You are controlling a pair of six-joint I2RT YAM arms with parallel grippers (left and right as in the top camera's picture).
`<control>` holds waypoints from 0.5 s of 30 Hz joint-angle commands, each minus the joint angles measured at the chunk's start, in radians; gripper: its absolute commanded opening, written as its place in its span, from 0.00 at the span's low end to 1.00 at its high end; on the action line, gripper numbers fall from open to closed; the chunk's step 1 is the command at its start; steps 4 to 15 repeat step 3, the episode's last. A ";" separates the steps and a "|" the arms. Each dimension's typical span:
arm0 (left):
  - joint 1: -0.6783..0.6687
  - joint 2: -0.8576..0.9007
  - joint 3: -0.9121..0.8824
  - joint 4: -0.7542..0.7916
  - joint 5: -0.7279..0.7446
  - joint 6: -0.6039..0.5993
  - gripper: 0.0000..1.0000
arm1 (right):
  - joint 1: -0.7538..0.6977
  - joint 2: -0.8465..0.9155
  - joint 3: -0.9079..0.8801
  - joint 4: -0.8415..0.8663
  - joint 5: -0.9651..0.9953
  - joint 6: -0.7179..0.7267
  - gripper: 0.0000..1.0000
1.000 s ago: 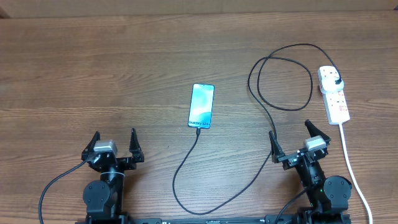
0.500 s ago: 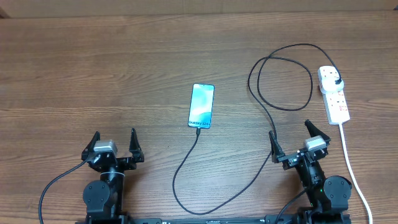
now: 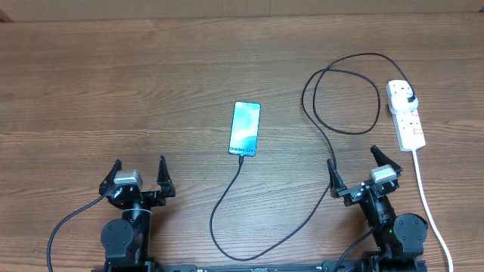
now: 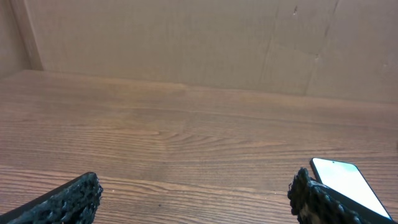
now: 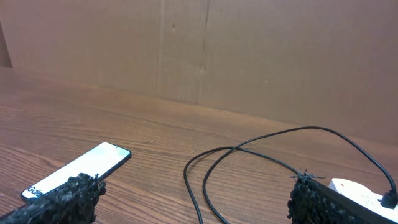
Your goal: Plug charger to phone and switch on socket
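Lying ahead of the right claw [image 3: 353,159] and a little off to its right, the white power strip [image 3: 406,117] is what the last step turns on. Its long axis runs nearly straight away from that claw, with the charger's black plug [image 3: 409,96] seated at the far end and small red switch marks nearer. I cannot tell whether the switch is on.

The charger cable [image 3: 303,94] loops ahead of this claw and passes close by its left finger. From there it sweeps back and round to the near end of the phone [image 3: 245,128], where the tip looks seated.

The phone lies ahead and left of this claw, and ahead and right of the left claw [image 3: 139,163].

Both claws are spread wide and hold nothing. By my reckoning the right arm is far nearer the strip on the desk [image 3: 113,75].
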 commanded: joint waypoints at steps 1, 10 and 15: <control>0.006 -0.008 -0.003 0.000 -0.003 0.018 1.00 | 0.009 -0.010 -0.011 0.009 -0.004 -0.007 1.00; 0.006 -0.008 -0.003 0.000 -0.003 0.018 1.00 | 0.009 -0.010 -0.011 0.009 -0.004 -0.007 1.00; 0.006 -0.008 -0.003 0.000 -0.003 0.018 1.00 | 0.009 -0.010 -0.011 0.009 -0.004 -0.007 1.00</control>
